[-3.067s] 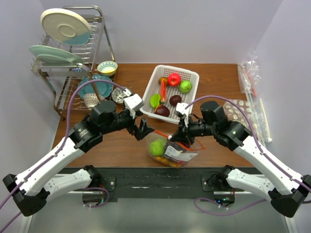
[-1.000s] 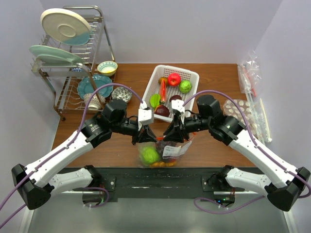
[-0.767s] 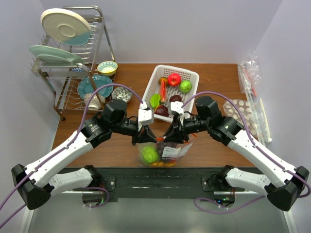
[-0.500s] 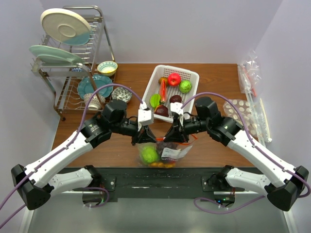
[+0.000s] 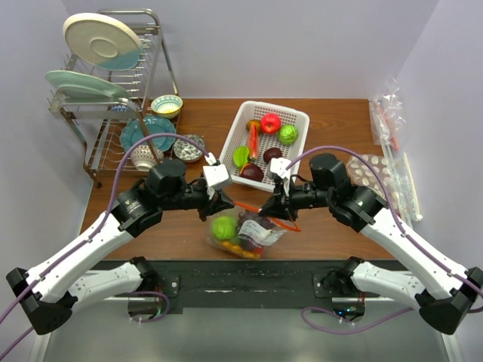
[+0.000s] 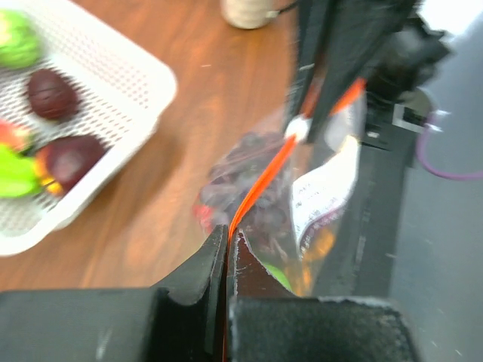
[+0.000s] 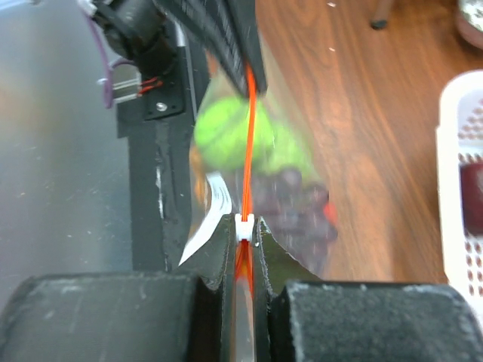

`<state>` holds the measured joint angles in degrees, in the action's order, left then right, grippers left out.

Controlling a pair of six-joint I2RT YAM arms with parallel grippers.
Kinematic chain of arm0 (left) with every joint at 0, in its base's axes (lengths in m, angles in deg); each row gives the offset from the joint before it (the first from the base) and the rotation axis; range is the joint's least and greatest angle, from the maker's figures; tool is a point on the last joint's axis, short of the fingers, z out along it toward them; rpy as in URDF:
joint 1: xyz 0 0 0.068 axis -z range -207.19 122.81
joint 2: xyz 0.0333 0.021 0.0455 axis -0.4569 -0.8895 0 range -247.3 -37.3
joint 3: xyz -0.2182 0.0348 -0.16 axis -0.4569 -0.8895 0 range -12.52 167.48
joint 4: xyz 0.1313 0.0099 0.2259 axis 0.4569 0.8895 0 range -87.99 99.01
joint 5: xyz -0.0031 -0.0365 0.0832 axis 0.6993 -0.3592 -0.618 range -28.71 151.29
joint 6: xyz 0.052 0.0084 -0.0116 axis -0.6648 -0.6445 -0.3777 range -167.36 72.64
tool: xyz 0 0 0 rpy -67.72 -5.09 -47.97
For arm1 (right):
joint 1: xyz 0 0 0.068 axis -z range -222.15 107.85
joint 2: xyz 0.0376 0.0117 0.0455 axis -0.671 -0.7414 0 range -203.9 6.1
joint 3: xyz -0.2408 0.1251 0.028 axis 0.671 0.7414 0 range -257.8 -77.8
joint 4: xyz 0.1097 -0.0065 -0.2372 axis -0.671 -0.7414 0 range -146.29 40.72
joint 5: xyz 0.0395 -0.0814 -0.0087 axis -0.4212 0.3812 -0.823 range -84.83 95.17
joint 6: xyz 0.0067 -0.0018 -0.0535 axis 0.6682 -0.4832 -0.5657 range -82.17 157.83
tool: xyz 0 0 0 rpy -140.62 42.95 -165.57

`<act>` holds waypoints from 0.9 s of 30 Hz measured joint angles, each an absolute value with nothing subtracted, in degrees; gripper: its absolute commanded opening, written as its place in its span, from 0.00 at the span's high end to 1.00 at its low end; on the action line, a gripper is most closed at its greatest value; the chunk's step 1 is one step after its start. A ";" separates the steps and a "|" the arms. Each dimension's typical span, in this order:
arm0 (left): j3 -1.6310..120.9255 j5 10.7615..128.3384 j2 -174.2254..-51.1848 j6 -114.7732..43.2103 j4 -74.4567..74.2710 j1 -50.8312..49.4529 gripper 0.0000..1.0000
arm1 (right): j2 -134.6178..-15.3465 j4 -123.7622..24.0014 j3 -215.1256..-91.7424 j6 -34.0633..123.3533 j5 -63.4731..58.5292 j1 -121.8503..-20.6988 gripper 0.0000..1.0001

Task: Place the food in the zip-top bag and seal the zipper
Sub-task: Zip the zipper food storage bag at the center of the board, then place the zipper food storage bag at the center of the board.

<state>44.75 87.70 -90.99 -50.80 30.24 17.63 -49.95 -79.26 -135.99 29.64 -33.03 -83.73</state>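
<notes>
The zip-top bag [image 5: 253, 235] lies near the table's front edge, holding a green fruit [image 5: 224, 228], dark grapes [image 5: 255, 225] and small orange pieces. Its orange-red zipper [image 5: 247, 206] is stretched taut between both grippers. My left gripper [image 5: 225, 202] is shut on the zipper's left end, pinching the strip [image 6: 260, 185] flat between its jaws [image 6: 228, 235]. My right gripper [image 5: 271, 211] is shut on the white slider [image 7: 244, 226] partway along the zipper. More food lies in the white basket [image 5: 302, 113].
A dish rack [image 5: 113, 90] with plates, and bowls [image 5: 166, 105], fill the back left. Clear packets [image 5: 389, 113] and a dotted tray [image 5: 373, 173] sit along the right edge. The black mounting strip [image 5: 249, 279] runs just past the bag.
The right gripper has shut on the slider. The left gripper has closed on the zipper's left end, and the bag shifted slightly left on the table.
</notes>
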 measured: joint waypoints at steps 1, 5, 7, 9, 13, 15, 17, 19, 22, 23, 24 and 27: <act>45.02 86.24 -90.90 -50.76 30.63 17.63 1.00 | -49.23 -79.83 -135.99 29.80 -32.02 -83.71 1.00; 45.43 80.71 -91.49 -49.58 31.48 17.63 1.00 | -46.15 -82.39 -135.97 30.48 -27.96 -83.71 1.00; 45.43 78.92 -91.84 -49.08 31.57 17.96 1.00 | -45.12 -82.89 -135.97 30.87 -26.10 -83.71 1.00; 45.43 76.62 -91.86 -48.44 31.86 17.89 1.00 | -43.96 -84.11 -135.95 31.50 -23.89 -83.71 1.00; 45.43 72.03 -91.86 -47.94 32.16 16.89 1.00 | -42.13 -86.58 -135.71 32.73 -19.02 -83.75 1.00; 45.43 70.22 -91.91 -47.87 32.82 16.12 1.00 | -41.34 -87.85 -135.47 33.27 -16.13 -83.73 1.00; 45.43 68.75 -92.17 -47.85 33.43 15.53 1.00 | -40.51 -88.99 -135.14 33.75 -13.68 -83.73 1.00; 45.43 67.75 -92.54 -47.81 33.91 15.25 1.00 | -39.44 -89.49 -134.62 34.02 -12.02 -83.75 1.00; 45.43 67.53 -93.11 -46.69 34.17 15.27 1.00 | -37.93 -90.02 -133.90 34.48 -10.08 -83.75 1.00; 45.43 67.64 -93.24 -46.41 34.13 15.27 1.00 | -37.60 -89.97 -133.72 34.56 -9.60 -83.77 1.00; 45.43 67.79 -93.33 -46.26 34.04 15.27 1.00 | -37.39 -89.95 -133.61 34.67 -9.25 -83.75 1.00; 45.43 68.10 -93.53 -45.89 33.85 15.27 1.00 | -37.28 -89.75 -133.24 35.07 -8.63 -83.77 1.00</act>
<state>45.43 68.10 -93.53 -45.89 33.85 15.27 -37.28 -89.75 -133.24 35.07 -8.63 -83.77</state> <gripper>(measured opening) 0.021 0.056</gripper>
